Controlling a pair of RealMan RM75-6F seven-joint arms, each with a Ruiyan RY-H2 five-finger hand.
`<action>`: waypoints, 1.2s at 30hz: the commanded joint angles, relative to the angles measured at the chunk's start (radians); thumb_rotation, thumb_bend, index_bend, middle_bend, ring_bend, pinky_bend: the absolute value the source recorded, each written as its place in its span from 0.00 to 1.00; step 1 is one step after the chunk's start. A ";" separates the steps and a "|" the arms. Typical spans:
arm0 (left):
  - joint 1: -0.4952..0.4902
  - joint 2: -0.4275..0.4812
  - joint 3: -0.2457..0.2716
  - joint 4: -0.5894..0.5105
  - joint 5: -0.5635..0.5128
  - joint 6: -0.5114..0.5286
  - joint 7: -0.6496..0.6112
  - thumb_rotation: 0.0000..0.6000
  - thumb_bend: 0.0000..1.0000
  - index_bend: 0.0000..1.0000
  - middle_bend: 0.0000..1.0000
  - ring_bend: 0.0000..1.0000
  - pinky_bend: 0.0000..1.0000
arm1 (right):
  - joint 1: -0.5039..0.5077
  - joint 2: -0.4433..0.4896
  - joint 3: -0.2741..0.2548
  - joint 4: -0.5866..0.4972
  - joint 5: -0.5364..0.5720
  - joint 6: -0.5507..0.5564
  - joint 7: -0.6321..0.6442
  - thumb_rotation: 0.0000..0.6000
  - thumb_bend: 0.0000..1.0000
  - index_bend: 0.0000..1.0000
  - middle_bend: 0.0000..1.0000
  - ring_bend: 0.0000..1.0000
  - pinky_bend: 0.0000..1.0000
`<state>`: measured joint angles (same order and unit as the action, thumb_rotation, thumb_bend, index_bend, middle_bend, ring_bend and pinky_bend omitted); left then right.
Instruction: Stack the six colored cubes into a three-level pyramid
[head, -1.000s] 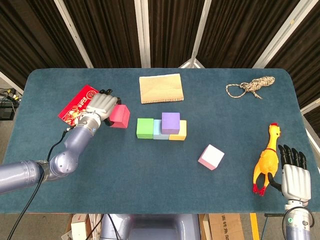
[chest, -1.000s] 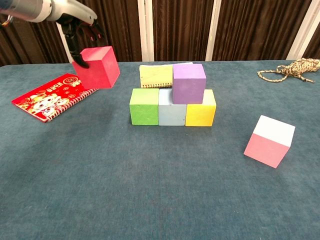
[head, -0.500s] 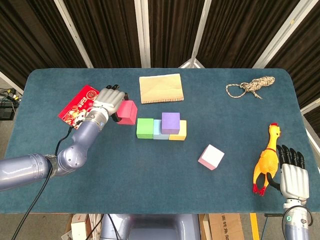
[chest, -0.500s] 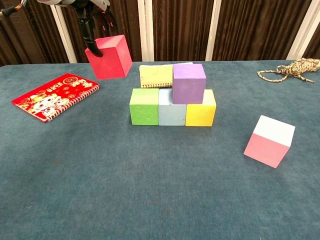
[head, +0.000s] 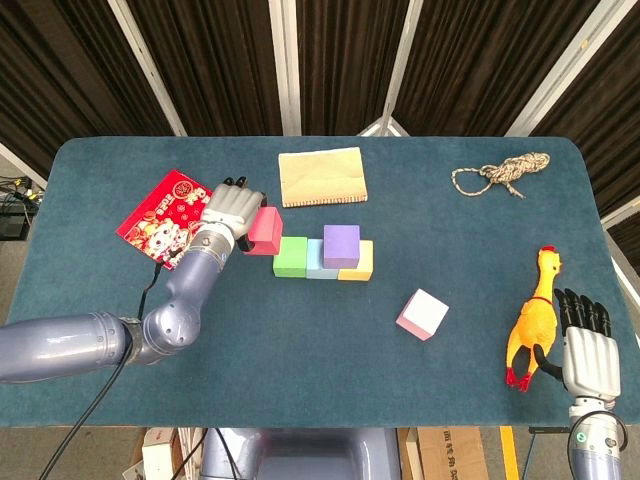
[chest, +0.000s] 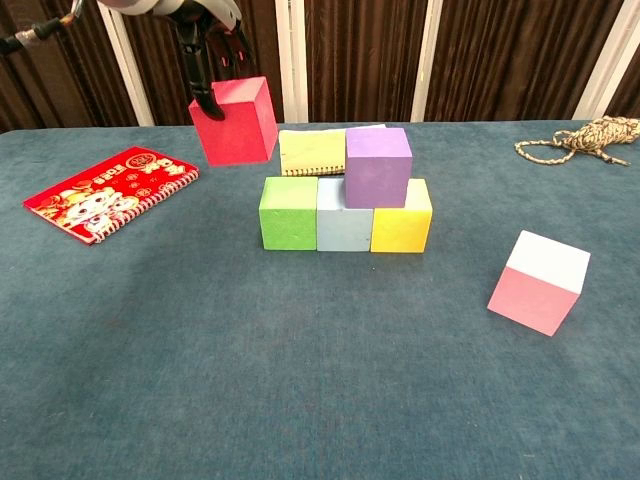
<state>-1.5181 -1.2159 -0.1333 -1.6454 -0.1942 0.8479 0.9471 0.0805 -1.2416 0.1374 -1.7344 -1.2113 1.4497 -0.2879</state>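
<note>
My left hand (head: 232, 206) (chest: 205, 40) holds a red cube (head: 265, 229) (chest: 236, 121) in the air, just left of and above the green cube (head: 290, 256) (chest: 288, 212). The green cube, a light blue cube (head: 315, 262) (chest: 343, 220) and a yellow cube (head: 362, 262) (chest: 402, 222) form a row on the table. On top of that row, over the blue and yellow cubes, sits a purple cube (head: 341, 245) (chest: 378, 165). A pink cube with a white top (head: 422, 314) (chest: 539, 281) lies alone to the right. My right hand (head: 586, 350) rests open at the table's right front edge.
A red spiral booklet (head: 160, 205) (chest: 108, 191) lies at the left. A tan notebook (head: 321, 176) (chest: 312, 150) lies behind the cube row. A coiled rope (head: 500, 172) (chest: 582, 138) is at the back right. A rubber chicken (head: 532, 325) lies beside my right hand.
My left hand has carried the red cube rightward from over the booklet's edge toward the cube row, rising a little. The right hand has stayed still.
</note>
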 joint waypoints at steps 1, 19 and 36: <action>-0.019 -0.026 0.010 0.007 -0.026 0.018 0.022 1.00 0.32 0.27 0.29 0.05 0.09 | -0.001 0.003 0.001 0.000 0.000 0.001 0.007 1.00 0.34 0.08 0.09 0.00 0.00; -0.033 -0.144 -0.027 0.081 0.010 0.088 0.035 1.00 0.32 0.30 0.31 0.05 0.09 | -0.001 0.011 0.007 0.010 0.011 -0.007 0.032 1.00 0.34 0.08 0.09 0.00 0.00; -0.030 -0.199 -0.076 0.096 -0.009 0.124 0.055 1.00 0.32 0.30 0.31 0.05 0.09 | -0.003 0.023 0.008 0.009 0.010 -0.009 0.052 1.00 0.34 0.08 0.09 0.00 0.00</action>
<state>-1.5488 -1.4118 -0.2079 -1.5522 -0.2015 0.9696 0.9985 0.0777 -1.2189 0.1459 -1.7255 -1.2015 1.4405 -0.2362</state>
